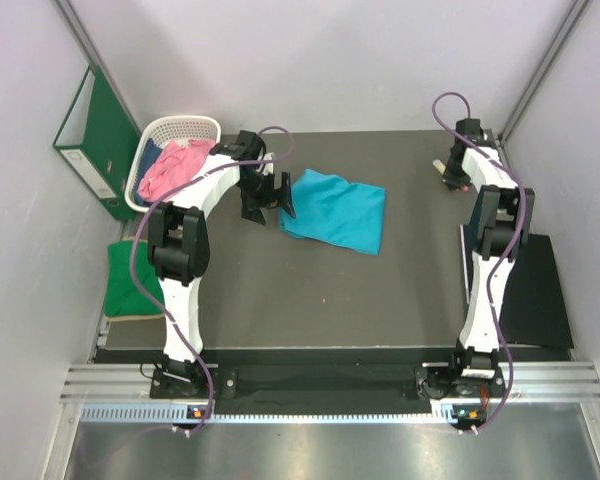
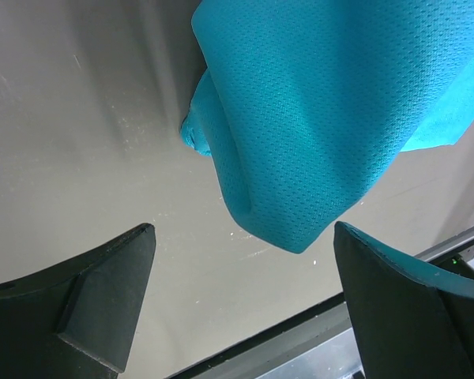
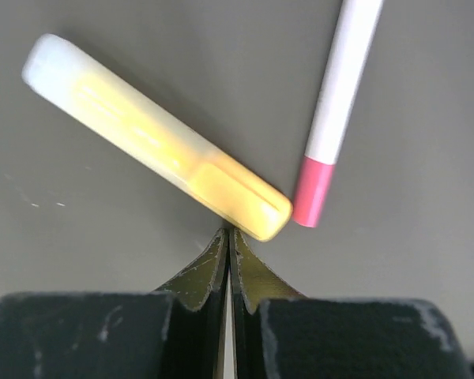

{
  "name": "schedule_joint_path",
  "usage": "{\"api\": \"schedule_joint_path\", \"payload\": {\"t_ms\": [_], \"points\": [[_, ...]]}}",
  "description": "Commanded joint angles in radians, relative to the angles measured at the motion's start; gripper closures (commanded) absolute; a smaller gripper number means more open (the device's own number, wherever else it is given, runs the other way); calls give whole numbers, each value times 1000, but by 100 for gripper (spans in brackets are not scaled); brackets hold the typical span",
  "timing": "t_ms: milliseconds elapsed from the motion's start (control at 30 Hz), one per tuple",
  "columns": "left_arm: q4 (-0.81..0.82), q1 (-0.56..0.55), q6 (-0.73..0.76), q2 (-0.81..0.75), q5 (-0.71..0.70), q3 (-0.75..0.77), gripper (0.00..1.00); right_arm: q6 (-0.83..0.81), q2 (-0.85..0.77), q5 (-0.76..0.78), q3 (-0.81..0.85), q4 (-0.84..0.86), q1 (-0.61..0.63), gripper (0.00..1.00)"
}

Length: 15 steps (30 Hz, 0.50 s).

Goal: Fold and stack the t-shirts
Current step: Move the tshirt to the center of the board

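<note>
Teal t-shirt (image 1: 332, 210) lies part-folded on the table (image 1: 380, 300) in the top view; it looks soft, light and floppy, best pinched at a folded corner. Pink t-shirt (image 1: 175, 165) is in the basket (image 1: 195, 125), green t-shirt (image 1: 130, 280) at the left edge. Left wrist view alone shows the left gripper (image 2: 243, 230) spread wide and empty, just short of the teal fold. Right wrist view alone shows the right gripper (image 3: 229, 234) closed on nothing, beside a yellow highlighter (image 3: 158, 158) and a pen (image 3: 332, 118).
</note>
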Motion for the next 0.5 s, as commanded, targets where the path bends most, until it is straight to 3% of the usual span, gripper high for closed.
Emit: {"api": "schedule_joint_path", "payload": {"t_ms": [0, 200, 467], "points": [[24, 0, -10, -44, -3, -4, 1, -64, -115, -30, -38, 18, -21, 100], [76, 0, 3, -130, -20, -47, 1, -72, -336, -220, -218, 136, -3, 100], [159, 0, 7, -132, -26, -100, 1, 16, -557, -420, -471, 189, 37, 82]]}}
